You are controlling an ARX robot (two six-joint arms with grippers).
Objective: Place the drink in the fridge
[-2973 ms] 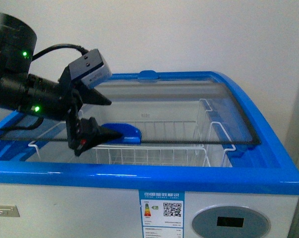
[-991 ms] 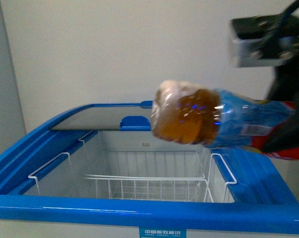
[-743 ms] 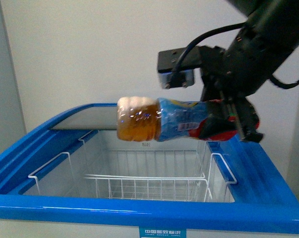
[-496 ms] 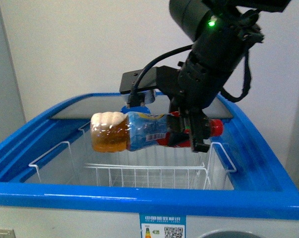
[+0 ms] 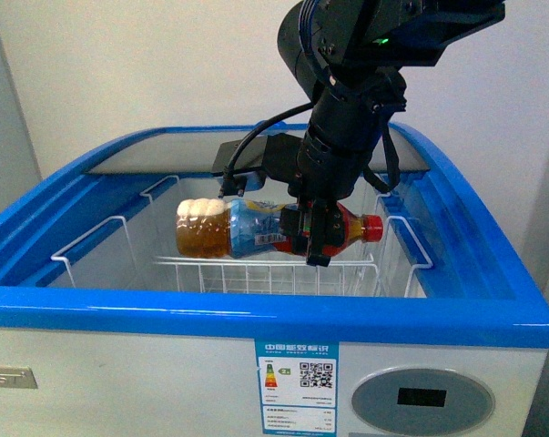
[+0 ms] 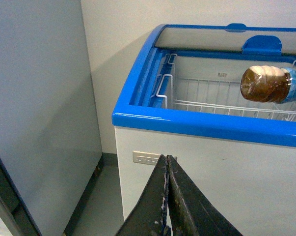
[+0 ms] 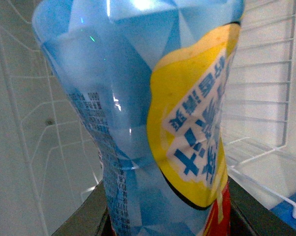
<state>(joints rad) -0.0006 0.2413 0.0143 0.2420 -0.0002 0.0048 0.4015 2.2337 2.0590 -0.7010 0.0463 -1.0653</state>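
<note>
The drink (image 5: pixel 247 229) lies sideways over the wire basket (image 5: pixel 256 275) in the open fridge (image 5: pixel 256 320). The right gripper (image 5: pixel 312 233) has its jaws clenched on it near the red cap, and I cannot read the Chinese print on its blue-and-yellow label. Best to lower it level, clear of the basket rim, and release only once wire bears it. The left gripper (image 6: pixel 166 194), jaws pressed together on nothing, hangs low on the fridge's near side.

This looks like a shop corner or a mock-up of one: a white chest freezer (image 5: pixel 256 320) with a blue rim, a sliding glass lid (image 5: pixel 165 162), wire baskets (image 5: pixel 265 275) and an energy label (image 5: pixel 297 387) with a QR code on its front stands against a bare pale wall (image 5: pixel 119 73) beside a tall grey panel (image 6: pixel 40 98).
</note>
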